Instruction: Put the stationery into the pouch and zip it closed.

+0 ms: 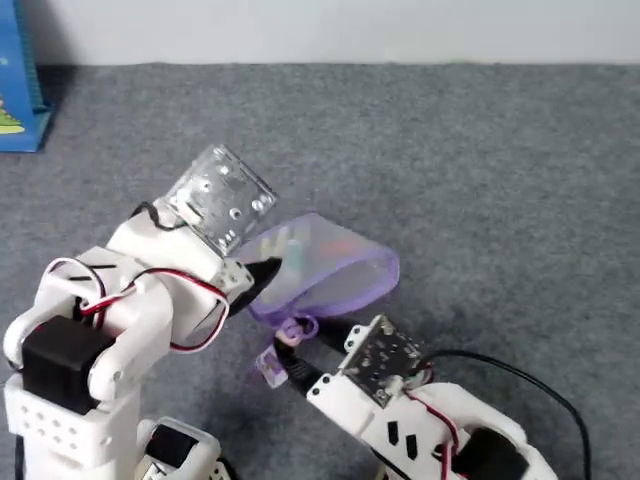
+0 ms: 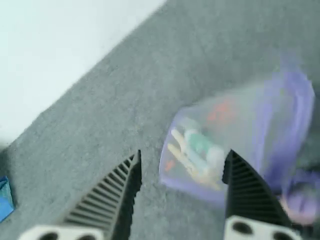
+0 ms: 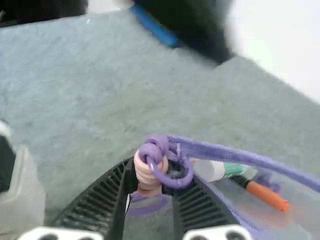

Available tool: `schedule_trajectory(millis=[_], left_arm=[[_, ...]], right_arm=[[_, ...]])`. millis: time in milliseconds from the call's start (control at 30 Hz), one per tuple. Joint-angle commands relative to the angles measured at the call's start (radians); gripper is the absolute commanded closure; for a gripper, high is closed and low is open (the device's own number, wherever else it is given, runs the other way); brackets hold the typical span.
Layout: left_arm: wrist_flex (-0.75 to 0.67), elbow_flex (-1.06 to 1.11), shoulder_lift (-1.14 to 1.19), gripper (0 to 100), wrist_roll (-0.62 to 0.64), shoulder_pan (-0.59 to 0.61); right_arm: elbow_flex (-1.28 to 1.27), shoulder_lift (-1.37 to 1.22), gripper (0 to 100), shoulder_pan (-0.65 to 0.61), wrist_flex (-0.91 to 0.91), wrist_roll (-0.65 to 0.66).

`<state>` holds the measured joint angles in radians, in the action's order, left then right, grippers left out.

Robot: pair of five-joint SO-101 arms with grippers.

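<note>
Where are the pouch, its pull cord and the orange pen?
pouch (image 1: pixel 335 262), high view, on its clear side panel.
pull cord (image 3: pixel 159 151), right wrist view, on the purple knot.
orange pen (image 3: pixel 265 196), right wrist view, on its orange barrel.

Nothing can be read here: no words, numbers or signs. The blue box (image 1: pixel 18 90) at the far left edge of the table (image 1: pixel 480 150) carries a yellow and green picture, and any print on it is too small to make out. The clear purple pouch (image 2: pixel 235 135) shows orange marks, too blurred to read.
</note>
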<state>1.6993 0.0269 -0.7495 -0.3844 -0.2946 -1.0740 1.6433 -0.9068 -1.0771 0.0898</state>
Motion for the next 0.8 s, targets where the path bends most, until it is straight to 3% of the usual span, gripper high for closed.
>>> schedule_trajectory(millis=[0, 167, 400, 533, 767], left_arm=[[0.057, -0.013, -0.012, 75, -0.054, 0.011], [0.052, 0.142, -0.144, 74, -0.201, 0.092], [-0.086, 0.483, -0.368, 74, -0.210, 0.040], [-0.226, 0.688, -0.517, 74, -0.130, -0.012], [-0.324, 0.865, -0.776, 74, -0.015, -0.115]], right_arm=[[0.115, 0.012, 99.1, 0.082, -0.033, 0.061], [0.146, 0.012, 99.1, 0.114, -0.084, 0.089], [0.146, 0.004, 99.1, 0.111, -0.071, 0.087], [0.144, 0.002, 99.1, 0.111, -0.076, 0.089], [0.144, 0.002, 99.1, 0.111, -0.076, 0.089]])
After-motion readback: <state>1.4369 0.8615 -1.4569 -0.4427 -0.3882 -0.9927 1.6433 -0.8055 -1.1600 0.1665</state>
